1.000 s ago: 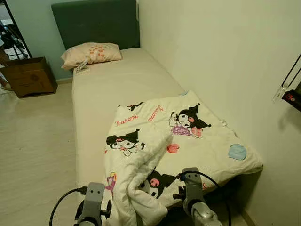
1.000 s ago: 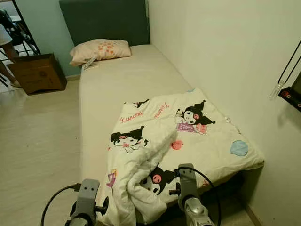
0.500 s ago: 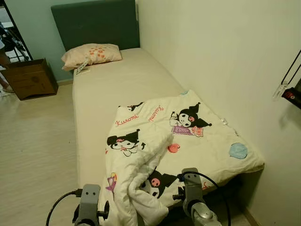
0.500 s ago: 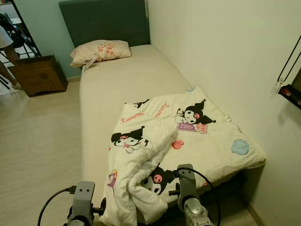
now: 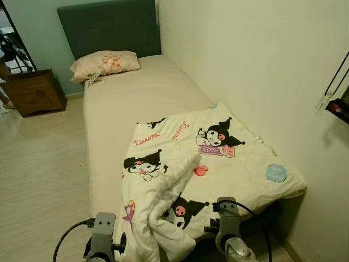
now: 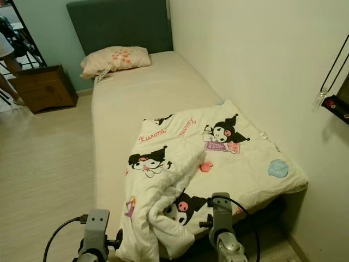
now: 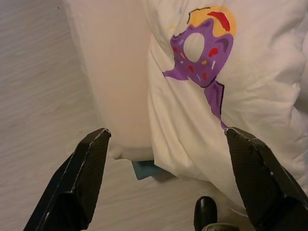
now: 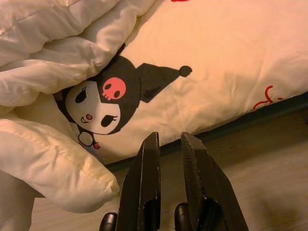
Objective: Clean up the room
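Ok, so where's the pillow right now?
In the left eye view the pillow lies at the far end of the bed, against the dark green headboard, on the side nearest the cardboard box.

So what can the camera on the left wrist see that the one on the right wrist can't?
The left wrist view takes in the purple donut print on the blanket, the pale bed side beside it, and the left gripper with its fingers spread wide.

The right wrist view has the black cartoon character with a pink skull, the bed's dark lower edge, and the right gripper with its fingers nearly together, holding nothing.

Both share the same white blanket spilling over the bed's foot, and pale wooden floor below.
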Tool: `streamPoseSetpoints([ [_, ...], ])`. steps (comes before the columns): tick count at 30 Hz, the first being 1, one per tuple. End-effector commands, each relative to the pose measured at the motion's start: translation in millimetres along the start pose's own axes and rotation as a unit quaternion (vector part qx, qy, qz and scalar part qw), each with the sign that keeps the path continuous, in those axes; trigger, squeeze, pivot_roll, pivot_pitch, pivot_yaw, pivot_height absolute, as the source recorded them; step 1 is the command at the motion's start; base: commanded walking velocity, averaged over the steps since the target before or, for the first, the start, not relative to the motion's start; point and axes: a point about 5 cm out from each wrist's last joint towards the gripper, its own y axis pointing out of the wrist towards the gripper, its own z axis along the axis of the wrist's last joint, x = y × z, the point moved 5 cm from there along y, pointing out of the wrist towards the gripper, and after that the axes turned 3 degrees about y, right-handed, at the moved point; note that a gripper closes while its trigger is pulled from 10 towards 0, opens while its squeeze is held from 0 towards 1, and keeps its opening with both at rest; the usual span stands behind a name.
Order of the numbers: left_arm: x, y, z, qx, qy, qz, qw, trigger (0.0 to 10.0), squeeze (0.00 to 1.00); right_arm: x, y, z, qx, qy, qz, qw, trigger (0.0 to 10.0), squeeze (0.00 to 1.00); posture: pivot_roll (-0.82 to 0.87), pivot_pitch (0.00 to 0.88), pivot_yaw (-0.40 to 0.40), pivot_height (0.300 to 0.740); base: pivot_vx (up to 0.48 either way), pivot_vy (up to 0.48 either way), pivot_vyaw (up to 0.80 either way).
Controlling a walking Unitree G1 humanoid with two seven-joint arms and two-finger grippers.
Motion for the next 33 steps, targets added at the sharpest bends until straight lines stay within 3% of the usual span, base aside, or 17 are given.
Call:
streamPoseSetpoints([
  [1,-2.6,-1.3,-7,-0.017,-0.004,0.007,1.0,10.0,0.0,-2.4,-1.4,-4,-0.001,0.0,0.001,1.0,10.0,0.0,-0.05,0.095,0.026,0.74,0.0,0.0,0.0],
  [14,-1.9,-9.2,-22,-0.034,-0.009,0.013,0.999,10.0,0.0,-0.5,-4.5,-15,-0.019,-0.02,-0.002,1.0,10.0,0.0,-0.05,0.111,-0.012,0.74,0.0,0.0,0.0],
  [28,4.4,-5.4,-15,-0.025,-0.006,-0.002,1.0,10.0,0.0,-1.5,-5.2,-14,-0.01,-0.008,0.002,1.0,10.0,0.0,-0.04,0.116,-0.007,0.74,0.0,0.0,0.0],
  [33,-0.5,-7.5,-21,-0.034,0.006,-0.001,0.999,10.0,0.0,-5.3,-5.5,-15,-0.007,0.0,0.005,1.0,10.0,0.0,-0.04,0.115,0.007,0.74,0.0,0.0,0.0],
])
